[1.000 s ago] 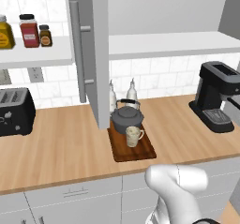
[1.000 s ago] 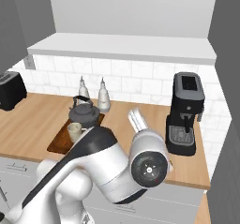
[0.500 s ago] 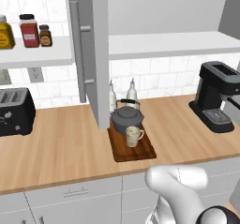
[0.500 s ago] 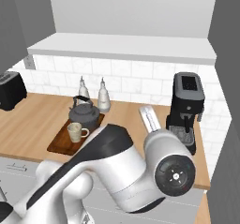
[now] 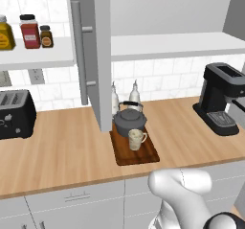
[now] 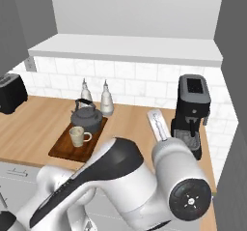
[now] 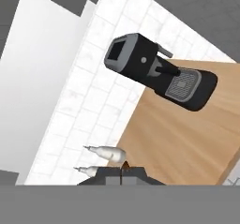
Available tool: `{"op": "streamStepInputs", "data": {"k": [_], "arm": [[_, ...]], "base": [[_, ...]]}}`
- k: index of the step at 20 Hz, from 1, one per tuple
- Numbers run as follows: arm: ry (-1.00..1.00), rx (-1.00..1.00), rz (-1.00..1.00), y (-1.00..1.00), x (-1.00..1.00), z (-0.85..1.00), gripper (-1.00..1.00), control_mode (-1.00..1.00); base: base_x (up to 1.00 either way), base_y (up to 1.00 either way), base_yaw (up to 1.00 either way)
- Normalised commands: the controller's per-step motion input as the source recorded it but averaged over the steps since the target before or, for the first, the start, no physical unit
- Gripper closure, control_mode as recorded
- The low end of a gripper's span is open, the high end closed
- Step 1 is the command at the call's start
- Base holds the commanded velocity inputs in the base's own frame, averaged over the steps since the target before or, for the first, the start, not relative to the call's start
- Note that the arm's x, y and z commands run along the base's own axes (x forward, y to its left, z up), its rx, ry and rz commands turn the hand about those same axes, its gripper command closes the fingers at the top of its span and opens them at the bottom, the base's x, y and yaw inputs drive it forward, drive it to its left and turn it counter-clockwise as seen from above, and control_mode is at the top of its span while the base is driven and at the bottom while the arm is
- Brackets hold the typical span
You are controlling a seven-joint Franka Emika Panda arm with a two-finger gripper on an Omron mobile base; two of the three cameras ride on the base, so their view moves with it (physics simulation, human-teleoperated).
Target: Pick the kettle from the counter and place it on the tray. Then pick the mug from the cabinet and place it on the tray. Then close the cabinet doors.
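Note:
The dark grey kettle (image 5: 129, 120) (image 6: 87, 117) stands on the far half of the dark brown tray (image 5: 142, 157) (image 6: 60, 151). In front of it on the tray sits the cream mug (image 5: 136, 139) (image 6: 77, 136). The tray lies on the wooden counter (image 5: 62, 151) (image 6: 34, 123). Both grey cabinet doors are open: the left one (image 5: 102, 55) juts out over the tray, and the right one (image 5: 237, 7) is at the upper right. The cabinet's white shelf (image 5: 177, 45) is bare. My gripper (image 7: 123, 170) is shut on nothing, its fingertips touching, and it looks across the counter at the coffee machine.
A black coffee machine (image 5: 221, 98) (image 6: 192, 111) (image 7: 157, 75) stands at the counter's right end. Two white bottles (image 5: 125, 96) (image 6: 95, 97) (image 7: 103, 152) stand behind the tray. A black toaster (image 5: 15, 114) is at the left, with jars (image 5: 29, 31) on the shelf above it. My arm's white bulk (image 6: 125, 181) is in the foreground.
My arm has swung, its elbow coming closer to the right base camera and further right. Kettle, mug and tray have not moved. The gripper has stayed shut.

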Motion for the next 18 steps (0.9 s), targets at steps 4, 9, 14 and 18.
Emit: {"op": "streamStepInputs", "data": {"k": [4, 9, 14, 18], "arm": [[-0.28, 0.18, -0.05, -0.05, -0.2, 0.14, 1.0, -1.0], [-0.26, 0.19, -0.04, -0.03, -0.22, 0.2, 1.0, -1.0], [-0.05, 0.13, -0.05, -0.11, -0.19, 0.27, 1.0, -1.0], [-0.04, 0.02, -0.05, -0.18, -0.24, 0.23, 1.0, -1.0]], "base": [[0.0, 0.0, 0.0], [0.0, 0.0, 0.0], [0.0, 0.0, 0.0], [0.0, 0.0, 0.0]]}}
